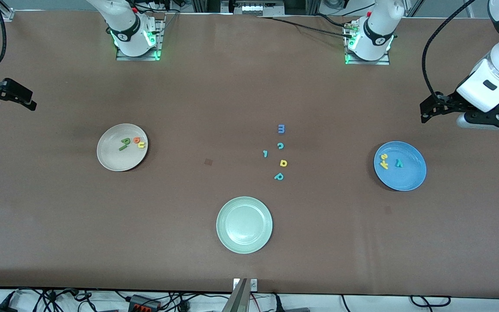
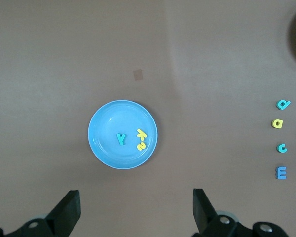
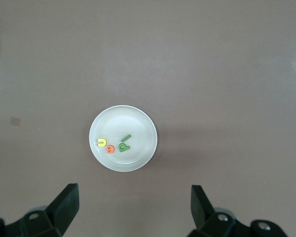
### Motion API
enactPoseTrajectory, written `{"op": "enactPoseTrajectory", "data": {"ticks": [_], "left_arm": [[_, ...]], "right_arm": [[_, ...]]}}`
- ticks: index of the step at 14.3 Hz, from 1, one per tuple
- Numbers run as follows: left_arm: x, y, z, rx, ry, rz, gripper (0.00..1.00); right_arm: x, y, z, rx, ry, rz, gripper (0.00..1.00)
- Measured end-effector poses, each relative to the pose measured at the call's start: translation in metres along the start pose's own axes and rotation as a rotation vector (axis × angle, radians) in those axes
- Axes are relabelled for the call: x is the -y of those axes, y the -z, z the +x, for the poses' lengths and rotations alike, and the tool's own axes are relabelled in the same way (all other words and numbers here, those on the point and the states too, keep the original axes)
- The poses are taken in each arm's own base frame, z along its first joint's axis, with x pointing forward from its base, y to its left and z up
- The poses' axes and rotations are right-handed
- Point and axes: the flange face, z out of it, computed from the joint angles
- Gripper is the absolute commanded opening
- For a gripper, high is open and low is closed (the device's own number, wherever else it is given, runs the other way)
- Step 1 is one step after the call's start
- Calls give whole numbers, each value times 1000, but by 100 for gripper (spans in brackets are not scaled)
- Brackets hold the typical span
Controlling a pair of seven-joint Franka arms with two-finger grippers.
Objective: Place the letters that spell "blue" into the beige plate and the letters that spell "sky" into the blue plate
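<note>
- Here the brown table [image 1: 59, 225] carries three plates, well apart from one another.
- The pale green plate [image 1: 244, 224] lies nearest the front camera, with nothing in it.
- The beige plate [image 1: 113, 160] sits toward the right arm's end of the table and holds the letters that spell "blue" [image 1: 131, 143]: green b, dark green l, orange e and yellow u, clustered close together.
- The blue plate [image 1: 409, 177] sits toward the left arm's end and holds the letters that spell "sky" [image 1: 390, 163]: yellow s and k touching, teal y just beside them.
- Five loose letters [image 1: 280, 152] lie on the table between the blue and beige plates, farther from the front camera than the green plate.
- The left gripper [image 2: 135, 210] hangs released above the table beside the blue plate, holding nothing.
- The right gripper [image 3: 133, 207] hangs released beside the beige plate, holding nothing.
</note>
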Motion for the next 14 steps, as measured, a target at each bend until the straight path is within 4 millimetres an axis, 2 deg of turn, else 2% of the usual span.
{"op": "enactPoseTrajectory", "data": {"ticks": [14], "left_arm": [[0, 1, 0, -2, 0, 0, 100]], "right_arm": [[-10, 3, -2, -2, -17, -4, 100]]}}
